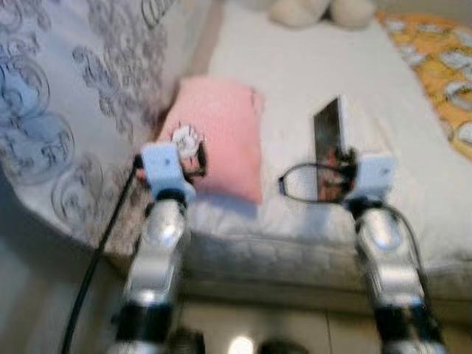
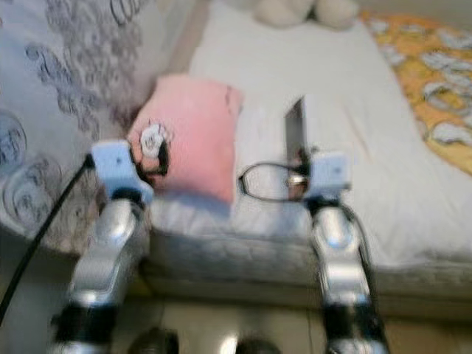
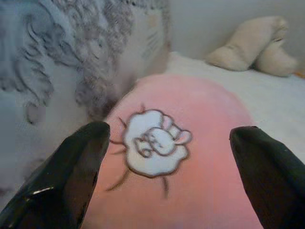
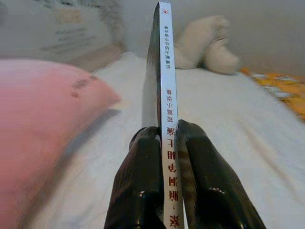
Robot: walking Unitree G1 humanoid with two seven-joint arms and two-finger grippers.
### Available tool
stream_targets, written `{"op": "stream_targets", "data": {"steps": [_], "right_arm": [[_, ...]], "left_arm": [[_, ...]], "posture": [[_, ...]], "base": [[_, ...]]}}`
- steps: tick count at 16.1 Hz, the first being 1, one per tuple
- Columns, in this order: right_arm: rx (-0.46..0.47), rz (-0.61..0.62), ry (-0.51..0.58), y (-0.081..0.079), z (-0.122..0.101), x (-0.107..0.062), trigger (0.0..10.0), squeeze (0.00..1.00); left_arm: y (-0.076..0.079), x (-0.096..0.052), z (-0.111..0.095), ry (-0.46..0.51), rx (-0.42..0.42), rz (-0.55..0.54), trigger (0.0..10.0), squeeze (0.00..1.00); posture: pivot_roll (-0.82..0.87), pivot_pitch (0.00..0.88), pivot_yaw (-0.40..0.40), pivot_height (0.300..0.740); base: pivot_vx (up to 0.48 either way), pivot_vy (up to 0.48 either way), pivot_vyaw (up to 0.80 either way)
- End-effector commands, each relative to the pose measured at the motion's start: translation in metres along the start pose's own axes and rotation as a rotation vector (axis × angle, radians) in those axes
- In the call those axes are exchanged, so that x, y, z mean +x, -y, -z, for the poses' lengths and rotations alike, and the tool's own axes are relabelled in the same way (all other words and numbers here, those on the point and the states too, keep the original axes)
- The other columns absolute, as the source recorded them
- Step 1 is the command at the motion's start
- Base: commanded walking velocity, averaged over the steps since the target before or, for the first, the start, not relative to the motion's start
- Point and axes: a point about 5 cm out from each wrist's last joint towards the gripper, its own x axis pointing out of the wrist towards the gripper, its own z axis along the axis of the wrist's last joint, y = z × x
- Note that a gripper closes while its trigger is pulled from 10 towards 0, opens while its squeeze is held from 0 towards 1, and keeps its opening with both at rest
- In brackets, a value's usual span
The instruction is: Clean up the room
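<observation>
At the edge of a white bed (image 1: 317,81), the right gripper (image 4: 167,143) pinches a thin book (image 4: 164,71) by its spine, holding it upright on edge above the sheet. The left gripper (image 3: 167,157) hangs with fingers spread wide over a pink pillow (image 1: 217,136) marked with a white sheep. A grey patterned quilt (image 1: 66,96) lies beside the pillow; a cream plush toy (image 1: 321,11) sits at the far end.

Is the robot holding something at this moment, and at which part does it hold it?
The right gripper holds a thin book, jaws closed on its spine edge at the near end. The left gripper is open over the pink pillow, holding nothing.
</observation>
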Motion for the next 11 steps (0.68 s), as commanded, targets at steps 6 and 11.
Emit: {"op": "stream_targets", "data": {"steps": [6,11], "right_arm": [[-0.006,0.042,0.045,0.008,-0.009,0.002,0.0,0.0],[-0.006,0.041,0.037,0.009,-0.007,0.003,0.0,0.0]], "left_arm": [[0.011,0.007,-0.023,0.122,0.036,0.054,10.0,0.0],[0.008,0.009,-0.023,0.113,0.018,0.005,10.0,0.0]], "posture": [[-0.08,0.0,0.01,0.697],[-0.08,0.0,0.008,0.697]], "base": [[0.4,0.0,0.0],[0.48,0.0,0.0]]}}
